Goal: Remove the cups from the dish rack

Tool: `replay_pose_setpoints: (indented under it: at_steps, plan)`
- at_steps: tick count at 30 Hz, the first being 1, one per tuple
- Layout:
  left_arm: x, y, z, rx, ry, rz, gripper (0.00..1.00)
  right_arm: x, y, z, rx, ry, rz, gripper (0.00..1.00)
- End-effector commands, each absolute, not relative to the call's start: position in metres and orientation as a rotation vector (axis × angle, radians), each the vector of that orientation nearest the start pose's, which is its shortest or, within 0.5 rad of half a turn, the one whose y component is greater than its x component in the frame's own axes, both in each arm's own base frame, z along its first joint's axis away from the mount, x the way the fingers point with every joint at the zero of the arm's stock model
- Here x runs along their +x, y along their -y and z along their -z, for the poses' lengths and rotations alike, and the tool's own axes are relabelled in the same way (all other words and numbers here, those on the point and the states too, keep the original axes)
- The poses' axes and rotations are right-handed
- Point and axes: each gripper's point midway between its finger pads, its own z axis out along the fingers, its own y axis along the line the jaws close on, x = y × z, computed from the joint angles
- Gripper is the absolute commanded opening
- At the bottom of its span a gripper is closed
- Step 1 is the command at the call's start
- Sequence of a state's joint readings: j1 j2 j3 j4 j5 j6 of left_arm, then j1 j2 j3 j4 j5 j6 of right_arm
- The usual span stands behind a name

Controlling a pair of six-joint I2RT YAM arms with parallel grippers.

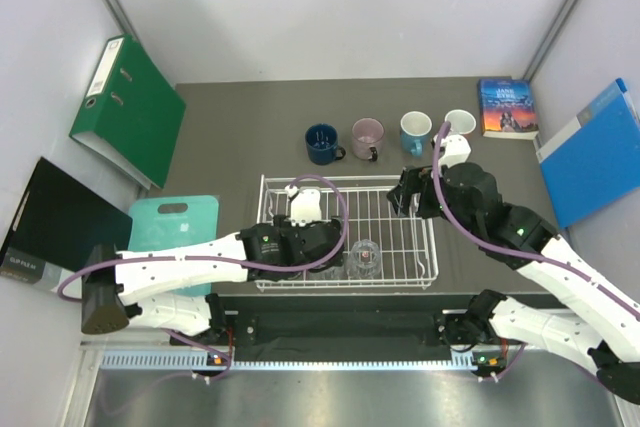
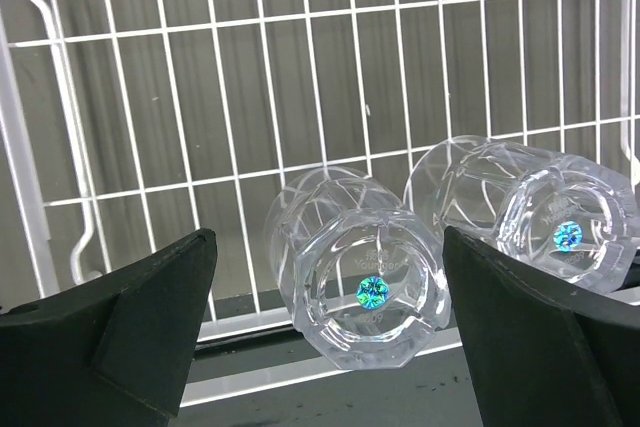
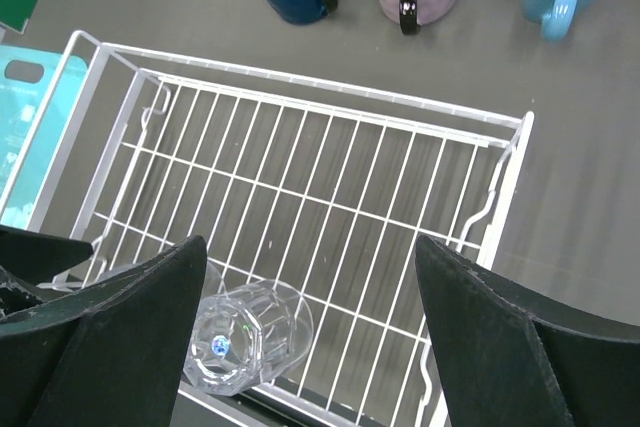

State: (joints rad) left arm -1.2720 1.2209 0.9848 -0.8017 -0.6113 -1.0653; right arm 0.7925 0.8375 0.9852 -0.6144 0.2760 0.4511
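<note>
- We counted four mugs on the table (image 1: pixel 230 127) beyond the dish rack (image 3: pixel 330 197): navy (image 1: pixel 322 143), pink (image 1: pixel 367 136), light blue (image 1: pixel 415 132), and one (image 1: pixel 460 121) half hidden behind the right arm.
- Two glass tumblers (image 2: pixel 365 287) (image 2: pixel 545 227) sat bases up inside the rack, at its near edge.
- The left gripper (image 2: pixel 325 247) reached in low from the left, its jaws spread either side of one tumbler.
- The right gripper (image 3: pixel 305 247) hung over the rack, jaws wide and empty.
</note>
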Motion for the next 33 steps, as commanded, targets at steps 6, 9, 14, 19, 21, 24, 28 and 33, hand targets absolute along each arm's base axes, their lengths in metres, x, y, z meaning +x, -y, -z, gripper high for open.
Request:
replay_pose_setpoints:
  at_steps: [6, 9, 14, 19, 21, 24, 28, 33]
  plan:
    - [0.144, 0.268, -0.129, 0.088, -2.43, 0.334, 0.99, 0.22, -0.185, -0.263, -0.159, -2.03, -0.535, 0.84]
    - [0.145, 0.265, -0.133, 0.068, -2.413, 0.327, 0.99, 0.221, -0.185, -0.261, -0.158, -2.034, -0.53, 0.85]
    - [0.153, 0.258, -0.155, 0.023, -2.341, 0.354, 0.99, 0.222, -0.188, -0.261, -0.162, -2.037, -0.53, 0.85]
    - [0.156, 0.253, -0.17, 0.015, -2.317, 0.335, 0.99, 0.224, -0.19, -0.262, -0.165, -2.033, -0.534, 0.84]
    - [0.157, 0.254, -0.174, 0.015, -2.31, 0.342, 0.99, 0.224, -0.191, -0.263, -0.168, -2.032, -0.536, 0.84]
    - [0.156, 0.257, -0.173, 0.026, -2.32, 0.344, 0.99, 0.225, -0.192, -0.262, -0.169, -2.033, -0.536, 0.84]
    - [0.153, 0.262, -0.167, 0.048, -2.341, 0.347, 0.99, 0.225, -0.192, -0.26, -0.171, -2.037, -0.531, 0.85]
    - [0.152, 0.269, -0.163, 0.067, -2.351, 0.36, 0.99, 0.225, -0.192, -0.259, -0.17, -2.036, -0.527, 0.85]
